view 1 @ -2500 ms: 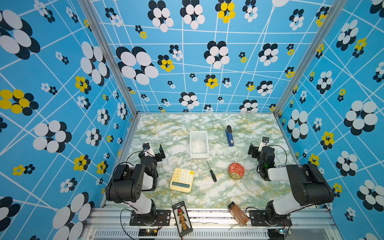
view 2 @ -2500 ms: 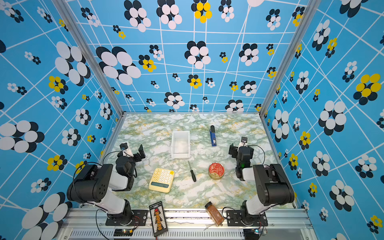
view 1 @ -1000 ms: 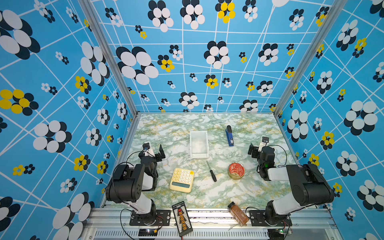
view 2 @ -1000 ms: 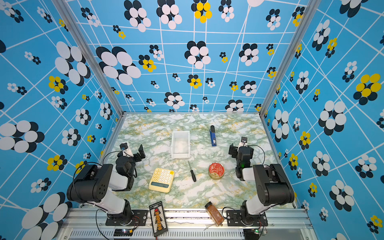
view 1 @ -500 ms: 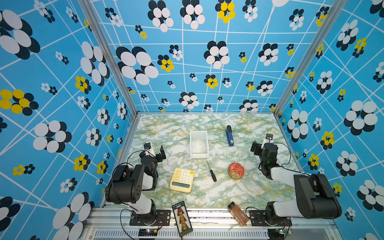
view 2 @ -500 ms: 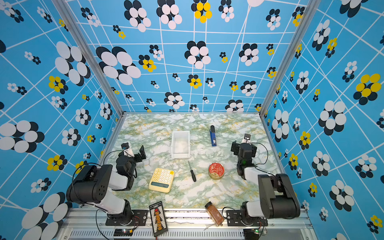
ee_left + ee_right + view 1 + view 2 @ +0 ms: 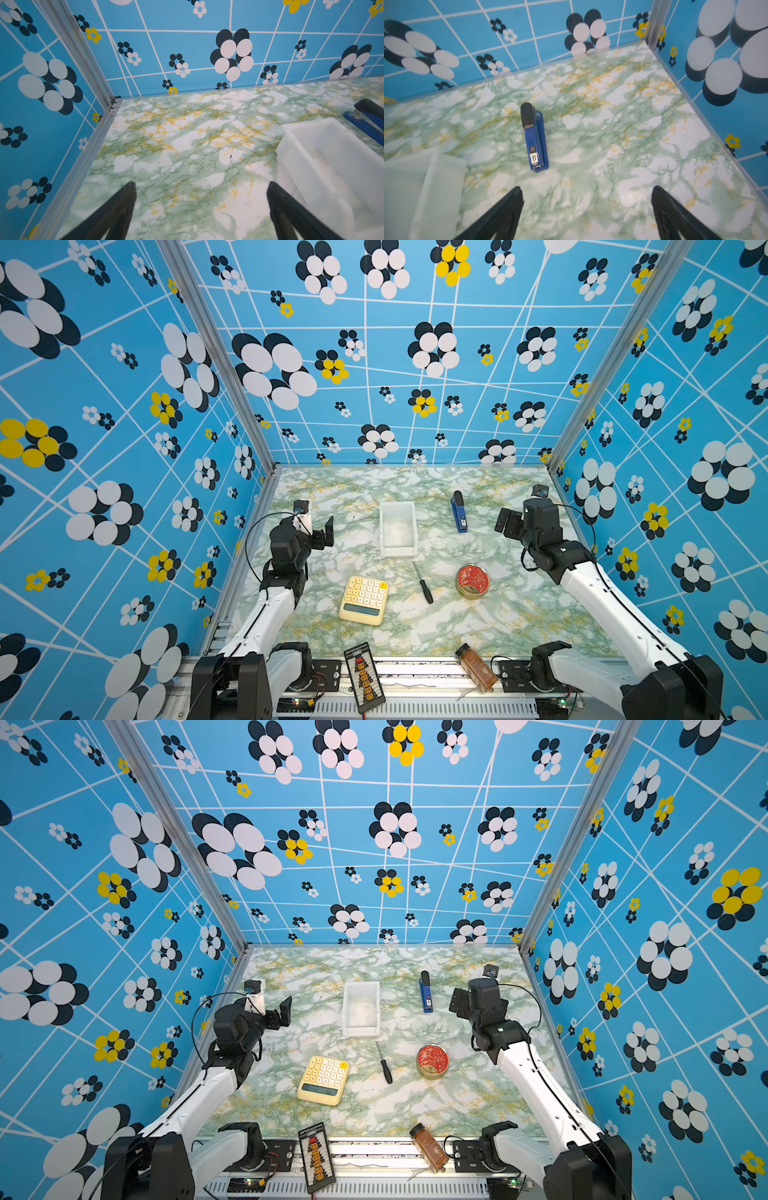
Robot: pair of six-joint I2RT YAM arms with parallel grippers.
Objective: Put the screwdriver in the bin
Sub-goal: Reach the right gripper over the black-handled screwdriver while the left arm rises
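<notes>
Both top views: screwdriver (image 7: 423,583) (image 7: 384,1063) lies flat on the desk (image 7: 415,635) (image 7: 374,1115), outside the bin (image 7: 382,526) (image 7: 345,1006), just off its near end, between yellow calculator (image 7: 363,600) (image 7: 324,1080) and red-lidded tin (image 7: 472,580) (image 7: 432,1060), touching neither. Blue stapler (image 7: 458,512) (image 7: 425,992) sits right of the bin. Left end effector (image 7: 318,531) (image 7: 280,1013) hangs left of the bin, right end effector (image 7: 509,524) (image 7: 459,1004) right of the stapler, both well apart from the screwdriver.
Left wrist: left end effector (image 7: 201,184) spread wide, empty, over bare desk (image 7: 187,145); bin (image 7: 311,149) beside one finger, stapler (image 7: 369,120) beyond it.
Right wrist: right end effector (image 7: 587,187) spread wide, empty; stapler (image 7: 534,137) ahead on the desk (image 7: 623,135), bin (image 7: 442,176) off to one side
</notes>
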